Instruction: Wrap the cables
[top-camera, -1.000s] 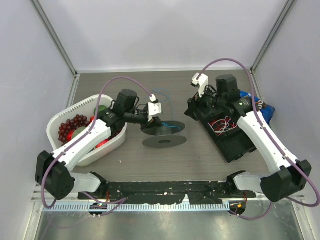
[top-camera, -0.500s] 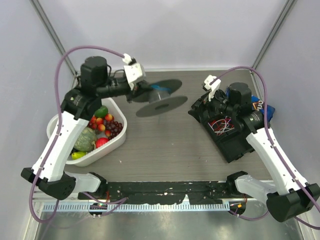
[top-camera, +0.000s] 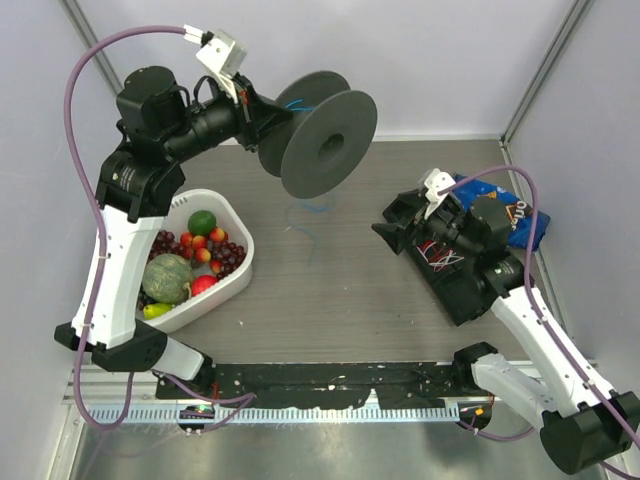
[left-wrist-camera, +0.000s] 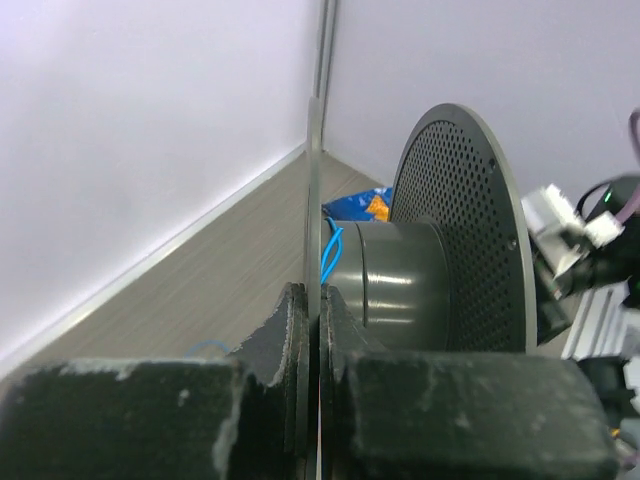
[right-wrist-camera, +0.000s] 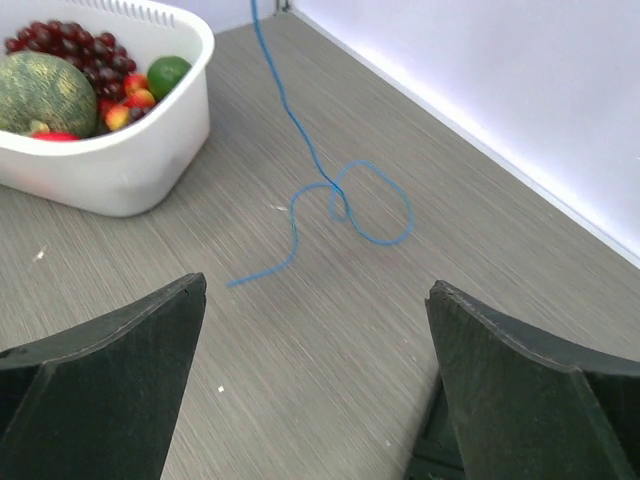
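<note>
Bright-blue thin cable (right-wrist-camera: 338, 203) lies looped ahead of the empty, wide-spread right pincer (right-wrist-camera: 315, 290), which should pinch its end; left pincer (left-wrist-camera: 311, 300), seemingly firmly, clamps the dark-grey plastic spool (left-wrist-camera: 400, 290).

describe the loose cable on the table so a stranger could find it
Start at the white fruit basket on the left of the table. Just right of it, on the bare wood grain, lies the blue cable, below the dark spool that the left gripper holds up. It is the only thin, bright-blue strand there, curled into a small loop.
</note>
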